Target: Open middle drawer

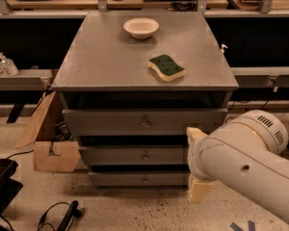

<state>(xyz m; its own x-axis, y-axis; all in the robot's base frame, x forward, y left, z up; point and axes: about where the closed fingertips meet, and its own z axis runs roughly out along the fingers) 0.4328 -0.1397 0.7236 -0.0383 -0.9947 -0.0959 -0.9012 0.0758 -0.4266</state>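
The grey cabinet has three shut drawer fronts stacked one above the other. The middle drawer (130,155) is the mid-sized front, with a small round centre knob (145,156). My gripper (193,164) is at the end of the big white arm (245,167), in front of the right end of the middle drawer. Its cream fingers (200,189) stand apart, one above the other, and hold nothing. The arm hides the right ends of the middle and bottom fronts.
The top drawer (144,122) and bottom drawer (135,179) are shut. A white bowl (141,28) and a green-and-yellow sponge (166,67) lie on the cabinet top. A cardboard box (48,146) stands at the left. Black cables (62,215) lie on the floor.
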